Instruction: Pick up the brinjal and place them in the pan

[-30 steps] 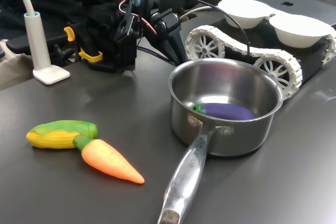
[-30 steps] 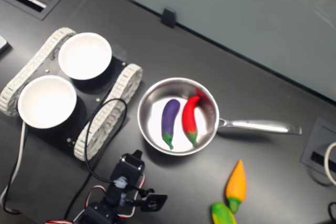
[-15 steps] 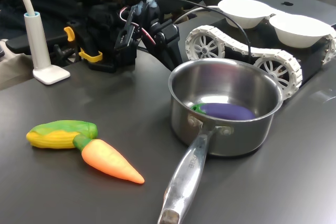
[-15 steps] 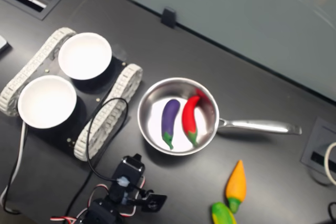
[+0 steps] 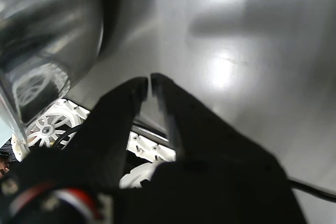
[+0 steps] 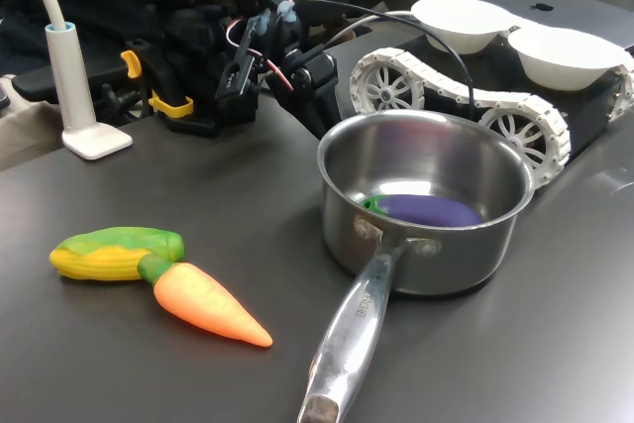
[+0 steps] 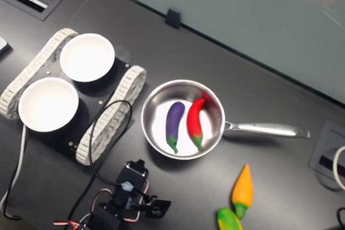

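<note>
The purple brinjal (image 6: 431, 210) with its green cap lies on the floor of the steel pan (image 6: 436, 257). In the second exterior view the brinjal (image 7: 174, 119) rests beside a red chilli (image 7: 195, 119) inside the pan (image 7: 144, 112), whose long handle points to the second exterior view's right. My gripper (image 6: 315, 116) hangs behind the pan, outside its rim and apart from it. In the wrist view the two black fingertips of the gripper (image 5: 149, 80) almost touch, shut with nothing between them, and the pan's shiny wall (image 5: 52, 24) is close by. In the second exterior view the gripper (image 7: 158, 206) sits below the pan.
An orange carrot (image 6: 208, 304) and a yellow-green corn cob (image 6: 109, 255) lie on the dark table in front of the pan. A tracked vehicle (image 6: 515, 121) carrying two white bowls (image 6: 461, 22) stands right behind the pan. A white lamp base (image 6: 94, 136) stands at the first exterior view's left.
The arm has come down a little. The brinjal and the pan have not moved.
</note>
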Robot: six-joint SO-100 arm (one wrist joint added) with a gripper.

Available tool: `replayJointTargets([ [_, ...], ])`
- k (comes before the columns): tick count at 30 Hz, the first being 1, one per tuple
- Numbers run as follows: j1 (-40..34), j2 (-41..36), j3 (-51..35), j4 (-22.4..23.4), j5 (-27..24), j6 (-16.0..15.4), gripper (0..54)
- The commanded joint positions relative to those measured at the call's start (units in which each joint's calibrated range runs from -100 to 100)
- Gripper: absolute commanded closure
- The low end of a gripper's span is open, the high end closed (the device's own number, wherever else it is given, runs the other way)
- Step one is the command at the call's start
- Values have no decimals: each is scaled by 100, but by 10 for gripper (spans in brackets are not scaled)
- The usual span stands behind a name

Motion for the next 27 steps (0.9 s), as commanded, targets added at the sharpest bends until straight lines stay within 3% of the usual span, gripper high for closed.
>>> replayJointTargets([
  [1,45,-66,-110,-133,68,-74,534],
  [27,10,-66,-110,-133,59,-65,534],
])
